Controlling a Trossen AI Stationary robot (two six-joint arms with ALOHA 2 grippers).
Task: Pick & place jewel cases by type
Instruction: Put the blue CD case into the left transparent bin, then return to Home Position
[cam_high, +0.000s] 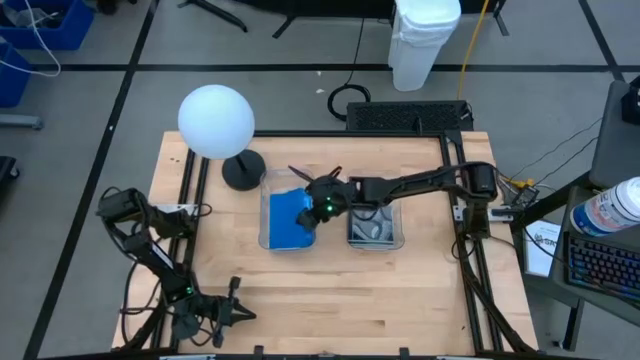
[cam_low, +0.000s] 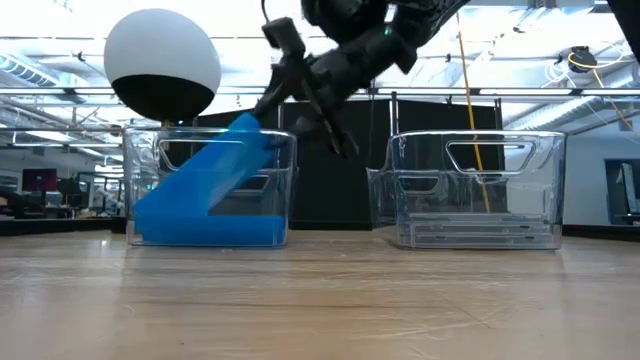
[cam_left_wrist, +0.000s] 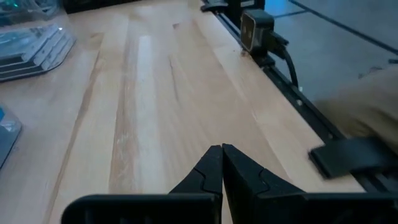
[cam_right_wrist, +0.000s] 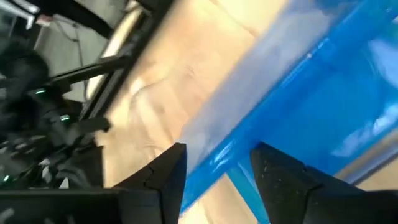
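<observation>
While the right gripper (cam_high: 318, 207) hangs over the left-hand clear bin (cam_high: 268, 183), its fingers are spread apart with a blue jewel case (cam_low: 205, 180) edge sitting in the gap, so not really clamped on it. That case leans tilted inside the bin on top of more blue cases (cam_low: 205, 230). The clear cases (cam_low: 478, 235) are stacked in the other bin (cam_low: 470, 190) just beside. Left gripper (cam_left_wrist: 222, 163) is pinched closed, parked near the table's (cam_high: 400, 285) front-left corner.

Even, bright overhead light fills the room; ceiling strips (cam_low: 60, 45) glare in the low view. The blue case (cam_right_wrist: 298, 106) is smeared with blur in the right wrist view, the bench (cam_left_wrist: 155, 93) softly lit.
</observation>
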